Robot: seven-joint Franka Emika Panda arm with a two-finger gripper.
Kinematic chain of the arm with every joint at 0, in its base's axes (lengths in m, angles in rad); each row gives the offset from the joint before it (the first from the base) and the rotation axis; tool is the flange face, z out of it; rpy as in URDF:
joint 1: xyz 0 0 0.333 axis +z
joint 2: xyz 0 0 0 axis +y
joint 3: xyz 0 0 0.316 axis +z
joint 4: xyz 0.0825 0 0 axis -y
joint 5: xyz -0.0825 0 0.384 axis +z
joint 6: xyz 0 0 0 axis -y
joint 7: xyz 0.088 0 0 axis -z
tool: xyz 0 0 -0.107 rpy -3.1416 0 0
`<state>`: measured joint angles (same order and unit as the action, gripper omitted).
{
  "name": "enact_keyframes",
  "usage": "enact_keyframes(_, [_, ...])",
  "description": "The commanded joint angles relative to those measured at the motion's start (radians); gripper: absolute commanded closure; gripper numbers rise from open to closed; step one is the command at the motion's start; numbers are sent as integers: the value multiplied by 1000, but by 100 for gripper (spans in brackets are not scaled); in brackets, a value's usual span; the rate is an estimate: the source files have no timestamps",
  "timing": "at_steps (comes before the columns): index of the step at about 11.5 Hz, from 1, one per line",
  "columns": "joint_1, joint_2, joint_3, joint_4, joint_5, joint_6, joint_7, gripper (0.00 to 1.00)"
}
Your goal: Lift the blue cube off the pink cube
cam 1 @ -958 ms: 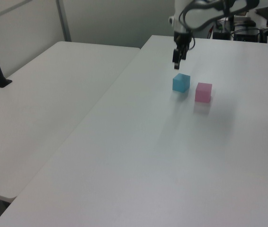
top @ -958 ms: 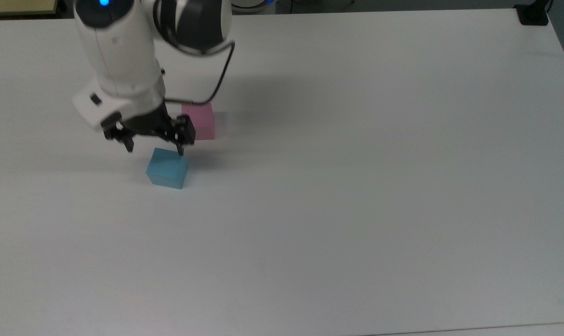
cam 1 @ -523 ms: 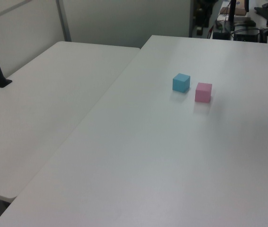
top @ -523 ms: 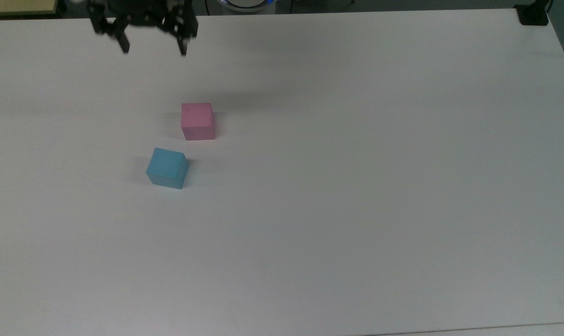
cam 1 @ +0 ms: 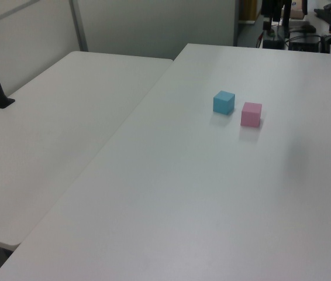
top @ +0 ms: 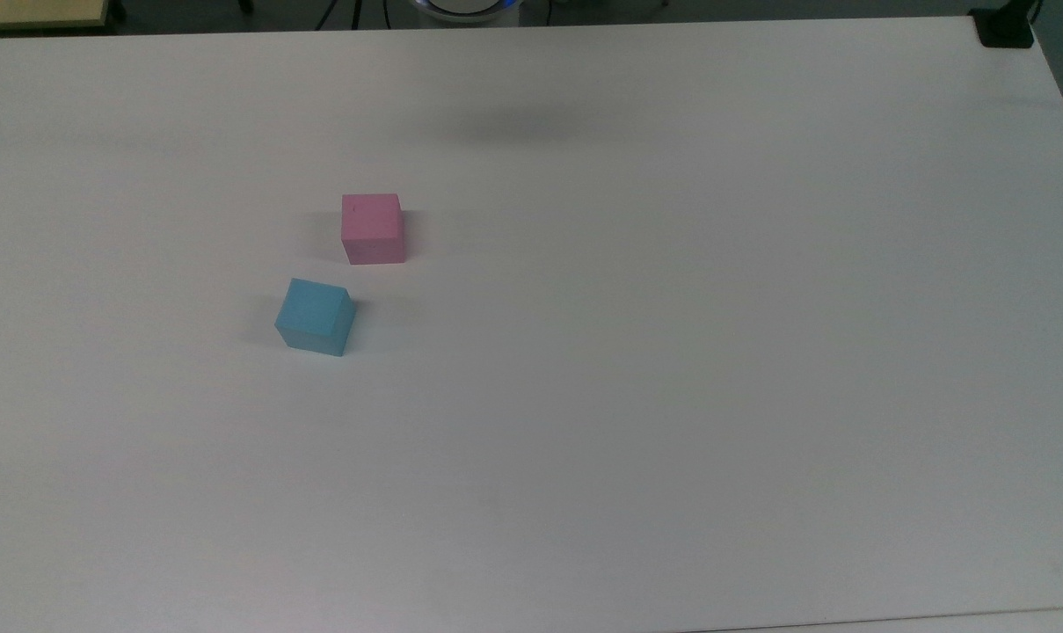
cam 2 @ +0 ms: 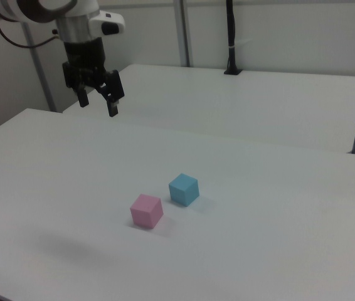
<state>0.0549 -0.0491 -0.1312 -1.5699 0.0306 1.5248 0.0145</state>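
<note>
Cubes, blue cube (top: 315, 316) beside pink cube (top: 372, 228), unobstructed.

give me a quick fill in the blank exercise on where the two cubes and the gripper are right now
1. The blue cube rests directly on the ____.
2. In the right view, the cube at the left of the pair is the ____ one.
3. The gripper, raised above the table, holds ____.
4. The pink cube and the blue cube are ____, not touching.

Missing words: table; pink; nothing; apart
</note>
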Motion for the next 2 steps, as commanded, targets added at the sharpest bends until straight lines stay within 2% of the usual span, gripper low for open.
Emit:
enact_keyframes(1, [10, 0, -24, -32, -46, 91, -4, 0])
enact_keyframes(2, [8, -2, -25, -29, -57, 89, -7, 0])
